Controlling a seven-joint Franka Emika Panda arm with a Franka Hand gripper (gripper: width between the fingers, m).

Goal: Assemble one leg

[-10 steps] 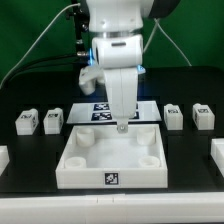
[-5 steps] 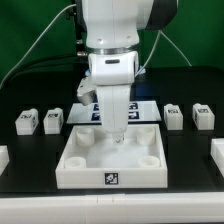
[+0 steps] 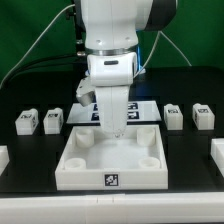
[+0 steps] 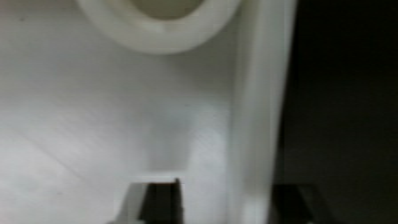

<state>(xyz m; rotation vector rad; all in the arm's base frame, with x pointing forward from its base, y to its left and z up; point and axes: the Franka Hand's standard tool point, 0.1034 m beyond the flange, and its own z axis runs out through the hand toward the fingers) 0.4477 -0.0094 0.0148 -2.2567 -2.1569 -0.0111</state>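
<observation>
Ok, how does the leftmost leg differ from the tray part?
The leg is a small chunky block; the tray part is far larger, square, with round corner sockets. The leg lies free at the exterior view's left; the tray part sits centre, the tool at its rear wall. Both are white and tagged.

Four white tagged legs (image 3: pixel 52 120), standing in pairs

The arm (image 3: pixel 110 62) hangs upright, pincer (image 3: pixel 113 131) pointing straight down.
</observation>
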